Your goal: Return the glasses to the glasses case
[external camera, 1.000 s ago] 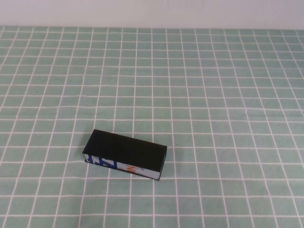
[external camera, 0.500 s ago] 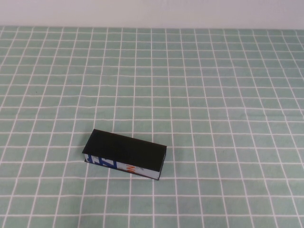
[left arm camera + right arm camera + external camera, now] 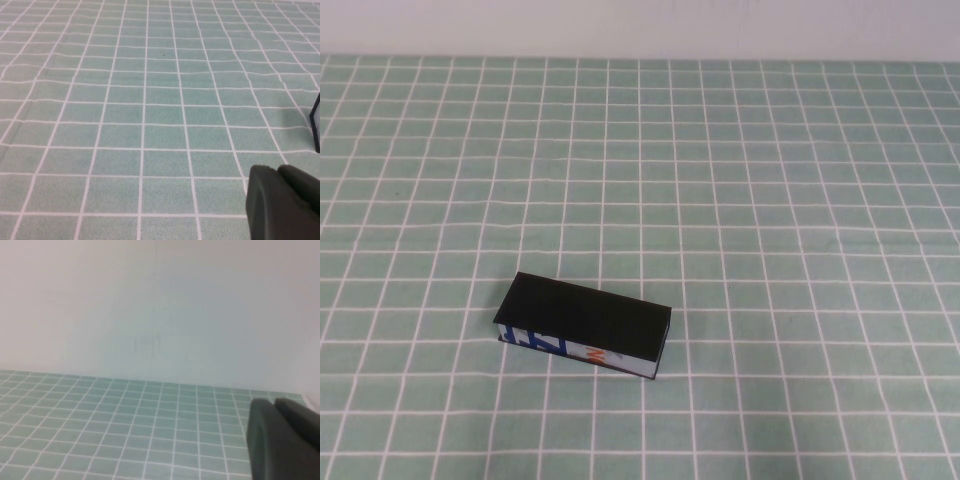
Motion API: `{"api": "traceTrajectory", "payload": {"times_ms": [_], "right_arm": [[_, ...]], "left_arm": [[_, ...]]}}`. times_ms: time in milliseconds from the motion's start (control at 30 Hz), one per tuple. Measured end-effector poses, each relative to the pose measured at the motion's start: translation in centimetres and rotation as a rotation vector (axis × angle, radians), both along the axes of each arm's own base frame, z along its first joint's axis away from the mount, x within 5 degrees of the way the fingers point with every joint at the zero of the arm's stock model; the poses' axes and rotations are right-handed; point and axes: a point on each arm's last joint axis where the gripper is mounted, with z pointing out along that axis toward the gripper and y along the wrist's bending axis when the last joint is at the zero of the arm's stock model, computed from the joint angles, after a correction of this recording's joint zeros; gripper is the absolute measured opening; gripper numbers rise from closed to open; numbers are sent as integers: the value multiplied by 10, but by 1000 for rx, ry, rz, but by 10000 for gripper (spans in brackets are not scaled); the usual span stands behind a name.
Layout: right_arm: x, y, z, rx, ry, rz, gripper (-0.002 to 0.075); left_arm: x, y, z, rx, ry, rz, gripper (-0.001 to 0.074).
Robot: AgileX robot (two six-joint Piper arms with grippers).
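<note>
We see a black glasses case with white side strip, blue and orange print, green tablecloth gridded in white lines, pale wall, dark gripper tips at both wrists

This looks like a plain test bench for a robot, not a lived-in room. A green tablecloth with a white grid covers the whole table and runs back to a bare, pale wall with no marks or fittings on it. Only one object lies on the cloth, a closed black glasses case, giving the place a staged, lab-like look.
</note>
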Motion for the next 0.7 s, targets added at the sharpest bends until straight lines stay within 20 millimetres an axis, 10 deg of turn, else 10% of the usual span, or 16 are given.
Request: {"api": "traceTrajectory", "payload": {"times_ms": [233,700], "right_arm": [[6,-1,-11,2,18,-20,-11],[33,-10,-120,119,328,-120,-11]], "left_arm": [[0,0,0,0,0,0,-2],[0,0,0,0,0,0,-2]]}}
